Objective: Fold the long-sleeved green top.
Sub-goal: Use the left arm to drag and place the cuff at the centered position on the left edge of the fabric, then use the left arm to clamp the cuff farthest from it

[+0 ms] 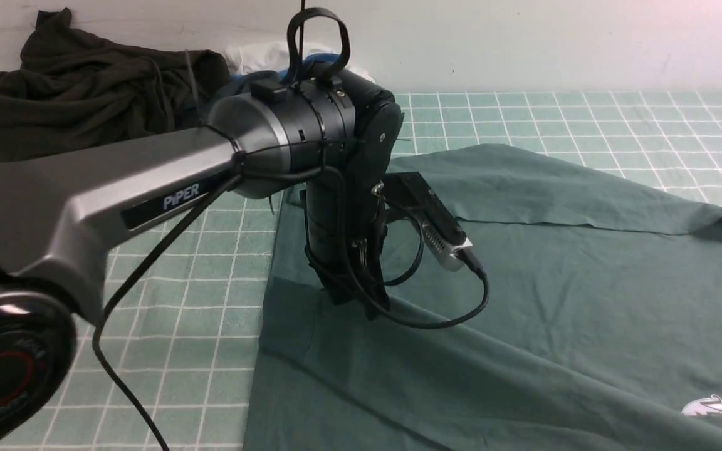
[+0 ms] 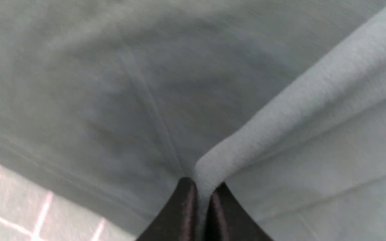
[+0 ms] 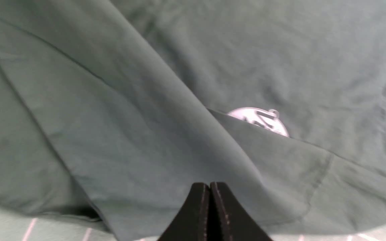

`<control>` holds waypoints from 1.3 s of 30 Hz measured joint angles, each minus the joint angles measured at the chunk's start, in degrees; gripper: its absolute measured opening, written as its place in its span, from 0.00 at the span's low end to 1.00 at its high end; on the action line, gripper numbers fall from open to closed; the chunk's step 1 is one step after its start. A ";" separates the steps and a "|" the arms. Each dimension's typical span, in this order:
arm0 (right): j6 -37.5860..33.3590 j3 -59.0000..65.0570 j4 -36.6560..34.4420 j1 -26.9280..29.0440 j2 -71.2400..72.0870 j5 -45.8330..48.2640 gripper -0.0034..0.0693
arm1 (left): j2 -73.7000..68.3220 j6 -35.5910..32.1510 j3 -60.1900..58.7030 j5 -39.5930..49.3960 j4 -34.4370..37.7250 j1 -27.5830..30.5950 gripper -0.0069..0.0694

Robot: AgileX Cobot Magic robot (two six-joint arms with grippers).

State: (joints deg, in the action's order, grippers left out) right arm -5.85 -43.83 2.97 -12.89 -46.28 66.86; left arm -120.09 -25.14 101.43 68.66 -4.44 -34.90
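The green long-sleeved top (image 1: 555, 300) lies spread over the middle and right of the checked mat, with a raised fold running from the left gripper toward the near right. Its white round logo (image 1: 712, 408) shows at the near right, and in the right wrist view (image 3: 258, 119) it is half covered by a fold. My left gripper (image 1: 351, 300) points down at the top's left part and is shut on a pinched ridge of green cloth (image 2: 280, 110) between its jaws (image 2: 203, 197). My right gripper (image 3: 209, 190) is shut with nothing between its jaws, over the top (image 3: 129, 134). It is out of the front view.
A very dark olive-black garment (image 1: 85, 94) is heaped at the back left against the wall, with white cloth (image 1: 267, 56) and a bit of blue behind the left arm. The green checked mat (image 1: 198, 326) shows bare left of the top and at the far right.
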 joint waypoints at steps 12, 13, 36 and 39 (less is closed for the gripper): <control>5.85 0.00 5.05 0.00 0.00 -1.48 0.03 | -7.39 7.20 12.36 1.22 3.79 5.10 0.50; 5.85 0.00 5.05 0.00 0.00 -1.82 0.03 | -7.39 8.19 13.14 1.23 3.87 5.85 0.54; 10.36 0.00 9.28 0.00 -17.48 -21.98 0.03 | -21.07 14.90 18.61 -34.60 24.94 22.03 0.75; 10.36 0.00 9.28 0.00 -19.96 -22.09 0.03 | -23.29 13.54 20.96 -34.72 26.17 22.03 0.72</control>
State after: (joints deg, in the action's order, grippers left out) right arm 4.52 -43.83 12.24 -12.89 -66.25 44.77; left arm -143.38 -11.60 122.39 33.94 21.73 -12.87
